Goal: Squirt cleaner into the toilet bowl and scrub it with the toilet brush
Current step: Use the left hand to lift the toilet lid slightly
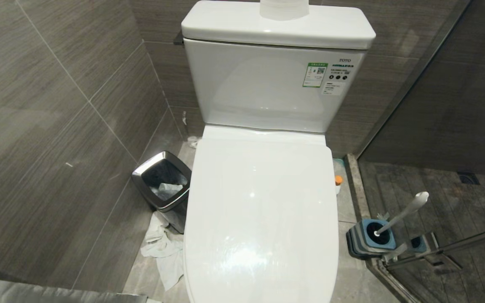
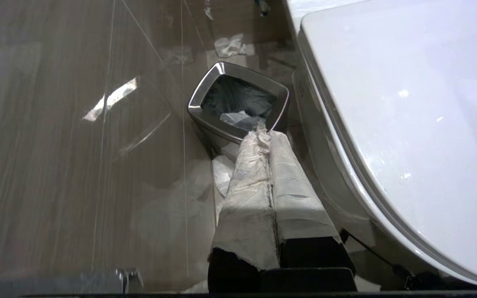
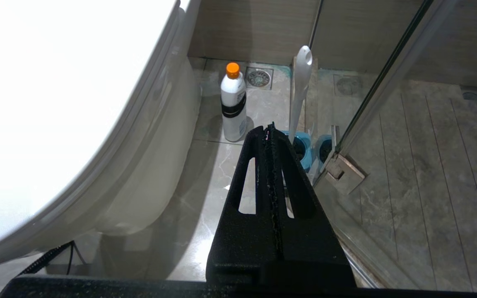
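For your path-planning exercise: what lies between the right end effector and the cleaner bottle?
In the right wrist view, only bare floor tile separates the shut right end effector from the cleaner bottle; the toilet brush stands beside that line.

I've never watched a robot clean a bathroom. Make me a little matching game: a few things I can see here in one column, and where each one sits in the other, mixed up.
Things:
1. toilet brush
2. cleaner bottle
3. bin
4. toilet lid

Places or states:
A. on the floor to the toilet's left, beside the wall, with crumpled paper inside
B. closed down over the bowl
C. standing in a blue holder by the glass shower door
D. upright on the floor to the toilet's right, orange cap on

Pairs: 1-C, 2-D, 3-A, 4-B
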